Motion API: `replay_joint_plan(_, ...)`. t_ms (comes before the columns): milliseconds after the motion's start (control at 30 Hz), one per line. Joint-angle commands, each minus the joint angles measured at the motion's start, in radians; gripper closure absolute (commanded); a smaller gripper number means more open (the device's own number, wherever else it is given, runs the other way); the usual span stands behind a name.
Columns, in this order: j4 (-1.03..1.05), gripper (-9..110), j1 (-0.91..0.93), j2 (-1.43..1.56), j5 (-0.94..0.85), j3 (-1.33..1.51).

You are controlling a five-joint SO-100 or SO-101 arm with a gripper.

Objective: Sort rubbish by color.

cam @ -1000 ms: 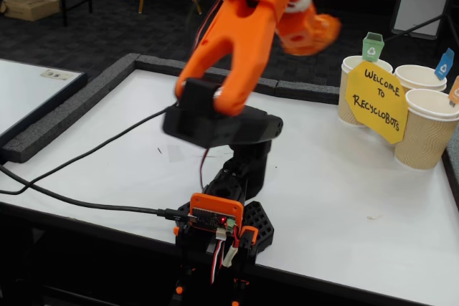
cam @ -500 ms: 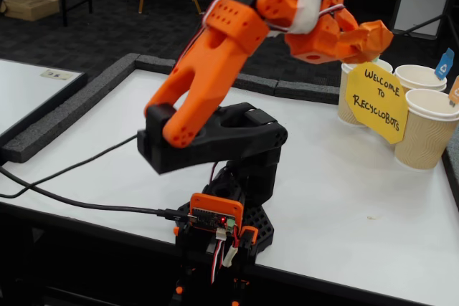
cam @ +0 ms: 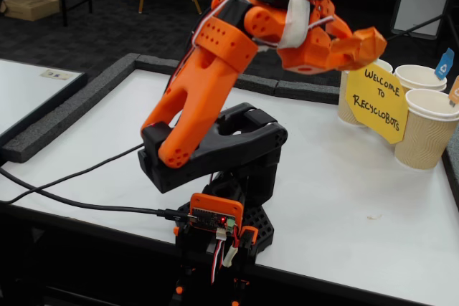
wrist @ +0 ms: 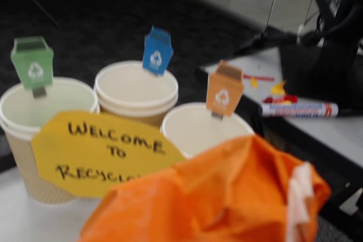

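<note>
The orange wad (wrist: 215,196) of rubbish fills the bottom of the wrist view, with white tape on its right side. In the fixed view the same orange wad (cam: 367,42) hangs in the air with my gripper (cam: 358,46) shut on it, just left of and above the cups. Ahead in the wrist view stand three beige cups: one with a green bin tag (wrist: 32,66), one with a blue tag (wrist: 156,51), and one with an orange tag (wrist: 223,90). The orange-tagged cup (wrist: 198,128) is nearest the wad. No other wad is in view.
A yellow sign (cam: 376,98) leans against the cups (cam: 429,130). Black foam edging (cam: 86,94) borders the white table. A cable (cam: 72,202) runs left from the arm's base. In the wrist view a marker (wrist: 300,109) lies on a neighbouring table.
The arm swung right and stretched out, carrying the orange wad from above the table's middle to the cups. Over the last half second it barely shifted.
</note>
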Motion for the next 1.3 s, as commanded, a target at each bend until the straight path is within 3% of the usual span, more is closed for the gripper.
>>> replay_joint_plan(0,-0.038,101,0.028,0.011,0.017,-0.003)
replay_joint_plan(567,-0.018,101,-0.149,-0.034,0.017,-0.038)
replay_joint_plan(967,-0.288,101,-0.123,-0.729,0.017,-0.465)
replay_joint_plan(1267,-0.448,101,0.009,-1.173,0.017,-0.649)
